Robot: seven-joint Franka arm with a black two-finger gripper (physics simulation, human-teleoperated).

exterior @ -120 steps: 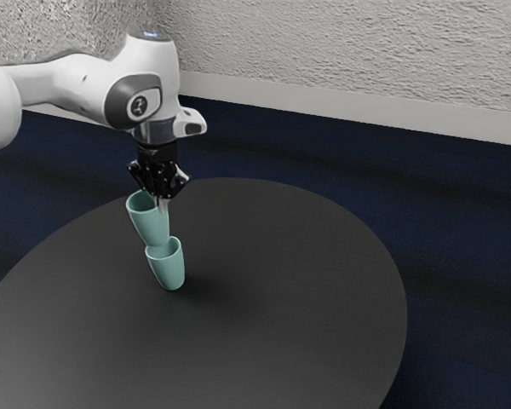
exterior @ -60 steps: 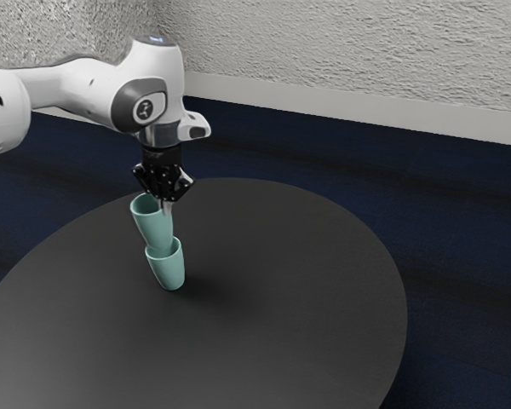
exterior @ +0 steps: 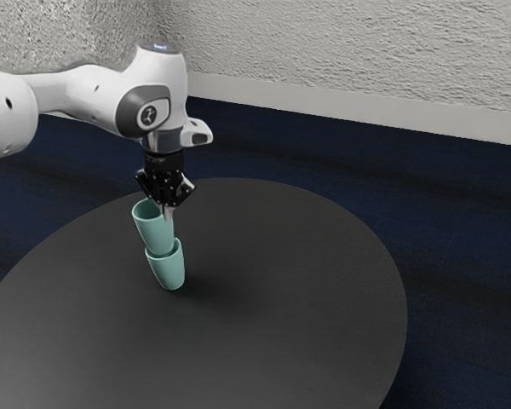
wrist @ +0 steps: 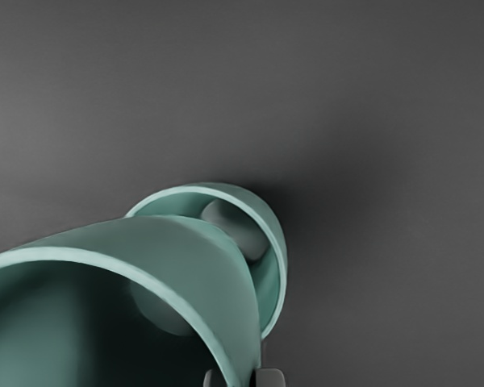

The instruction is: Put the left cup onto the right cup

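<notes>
The gripper (exterior: 164, 207) pinches the rim of the top cup (exterior: 152, 227). One finger is inside the cup and one is outside, so the fingers (wrist: 268, 377) are closed on the thin cup wall. Holding the cup by its rim leaves the bottom end free, and that is the part that has to go in.

The top cup sits over the bottom cup (exterior: 168, 267), and its bottom end is already inside the other cup's mouth. It leans, with its open end tipped toward the exterior view's left. I think it leans because it is held on one side only.

The bottom cup stands on the round black table (exterior: 307, 290). It seems to lean a little too, maybe because the top cup pushes on it.

I think the job is nearly done. The top cup should go lower and stand straighter before the fingers let go. If not, it could tip out or knock the bottom cup over.
</notes>
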